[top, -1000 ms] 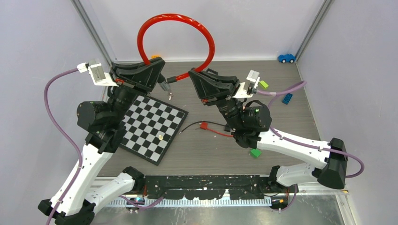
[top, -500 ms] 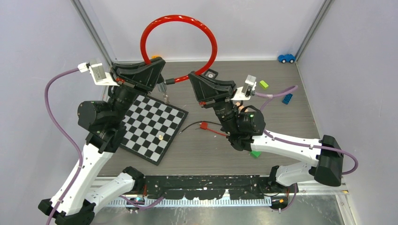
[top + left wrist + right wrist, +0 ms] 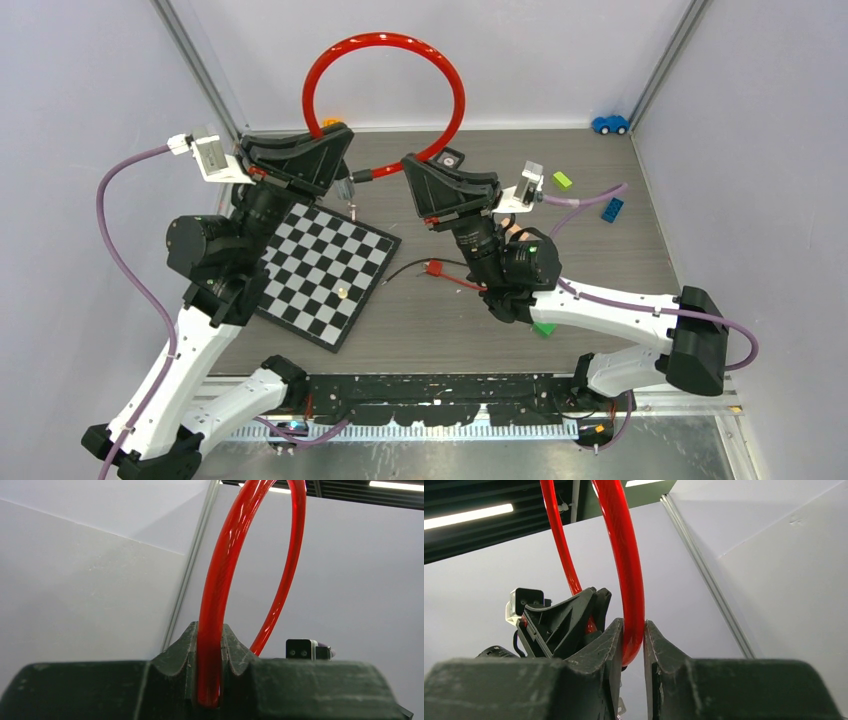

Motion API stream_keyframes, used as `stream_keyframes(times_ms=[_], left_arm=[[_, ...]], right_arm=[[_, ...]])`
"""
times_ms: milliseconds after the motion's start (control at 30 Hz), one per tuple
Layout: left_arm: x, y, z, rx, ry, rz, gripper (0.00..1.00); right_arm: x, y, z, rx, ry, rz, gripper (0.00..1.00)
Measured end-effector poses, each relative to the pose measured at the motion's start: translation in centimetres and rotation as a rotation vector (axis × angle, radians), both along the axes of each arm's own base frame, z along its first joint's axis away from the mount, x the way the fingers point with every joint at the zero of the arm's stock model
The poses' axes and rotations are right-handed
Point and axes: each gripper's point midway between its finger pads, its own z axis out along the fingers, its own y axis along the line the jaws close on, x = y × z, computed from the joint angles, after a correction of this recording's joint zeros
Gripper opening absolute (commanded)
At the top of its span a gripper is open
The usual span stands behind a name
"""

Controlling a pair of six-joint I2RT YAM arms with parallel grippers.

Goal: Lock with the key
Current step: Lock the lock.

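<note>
A red cable lock (image 3: pixel 385 40) stands as a tall loop above the table's back edge. In the top view my left gripper (image 3: pixel 345 152) holds the loop's left leg. The left wrist view shows its jaws (image 3: pixel 210 647) shut tight on the red cable (image 3: pixel 212 630). My right gripper (image 3: pixel 408 165) meets the loop's right leg near its black end piece (image 3: pixel 362 177). In the right wrist view the cable (image 3: pixel 629 580) runs between that gripper's tips (image 3: pixel 633 630), filling the gap. A small metal key (image 3: pixel 353 198) hangs below the end piece.
A checkerboard (image 3: pixel 320 265) lies under the left arm. A red connector with wires (image 3: pixel 435 268) sits mid-table. Green blocks (image 3: pixel 562 180) (image 3: pixel 544 327), a blue brick (image 3: pixel 611 208) and a blue toy car (image 3: pixel 609 124) are scattered on the right. Side walls stand close.
The right arm's wrist has turned. The red loop has kept about the same place and shape. The left arm has hardly moved.
</note>
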Motion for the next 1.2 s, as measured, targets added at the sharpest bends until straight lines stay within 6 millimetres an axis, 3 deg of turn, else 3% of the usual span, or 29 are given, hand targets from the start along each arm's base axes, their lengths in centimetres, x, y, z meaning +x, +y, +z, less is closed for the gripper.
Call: stream_keyframes(times_ms=[100, 267, 400, 733, 1200], left_arm=[[-0.1, -0.1, -0.1, 0.002, 0.0, -0.008, 0.0], [-0.4, -0.7, -0.4, 0.018, 0.001, -0.037, 0.0], [-0.3, -0.7, -0.6, 0.02, 0.004, -0.037, 0.0], [-0.3, -0.7, -0.6, 0.018, 0.004, -0.039, 0.0], [-0.5, -0.9, -0.5, 0.015, 0.005, -0.054, 0.0]], right_arm=[[0.0, 0.2, -0.2, -0.009, 0.001, 0.004, 0.32], [-0.3, 2.4, -2.2, -0.083, 0.02, 0.038, 0.33], [-0.2, 2.5, -2.5, -0.088, 0.022, 0.038, 0.31], [-0.2, 2.6, -2.7, -0.096, 0.02, 0.039, 0.51], [-0.6, 2.8, -2.8, -0.109, 0.012, 0.051, 0.5]])
